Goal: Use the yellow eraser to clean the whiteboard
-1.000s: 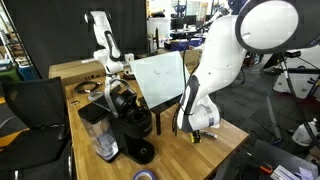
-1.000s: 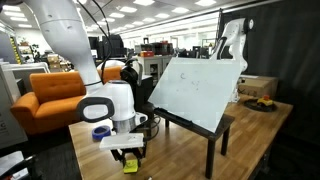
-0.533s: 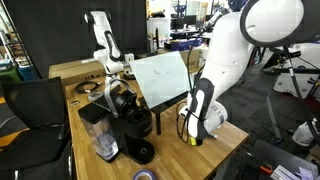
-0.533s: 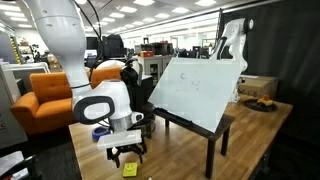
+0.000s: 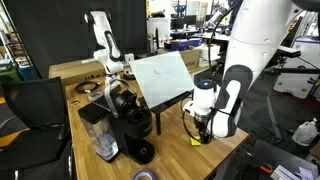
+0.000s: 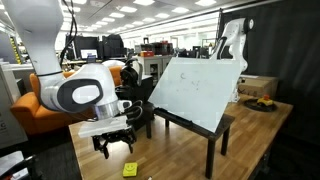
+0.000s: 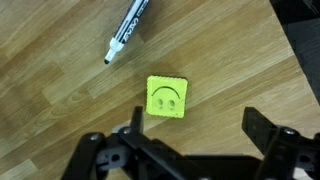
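Since the earlier frames the arm has risen off the surface, and the fingers (image 7: 262,128), then closed down on the eraser, now stand wide open and hold nothing. The flat, bright yellow square eraser (image 7: 167,97) lies face up on the light wooden surface (image 7: 60,110). In an exterior view it (image 6: 130,169) sits below the raised fingers (image 6: 105,147). From the wrist it lies beyond the fingertips and left of the middle of their gap. Being square, it has no long axis, and its edges are turned only slightly. The thin black marker pen (image 7: 127,32) lies farther off, apart. The tilted white rectangular whiteboard (image 6: 200,88) stands well to the right. We judge that a re-grasp needs a shift left and forward before descending.
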